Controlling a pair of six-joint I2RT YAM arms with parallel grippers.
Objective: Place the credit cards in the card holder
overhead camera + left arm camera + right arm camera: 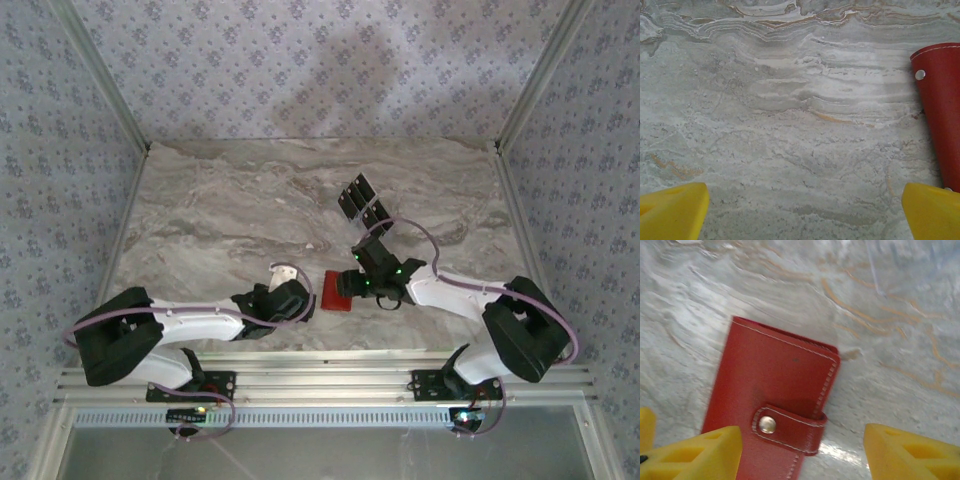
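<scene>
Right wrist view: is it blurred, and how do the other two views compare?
Right wrist: motion-smeared, the card holder soft-edged, a bright glare patch on the table beside its tab. Left wrist: sharp, marble veins crisp. Top external: evenly lit, slightly soft.

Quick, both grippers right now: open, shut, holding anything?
Left gripper: open, holding nothing.
Right gripper: open over the closed card holder, not gripping it.

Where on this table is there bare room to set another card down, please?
The left half of the marble table is bare, from the left wall across to the credit cards. The right side past the cards is free too. The near centre is crowded: the card holder has the left gripper beside it and the right gripper over it.
</scene>
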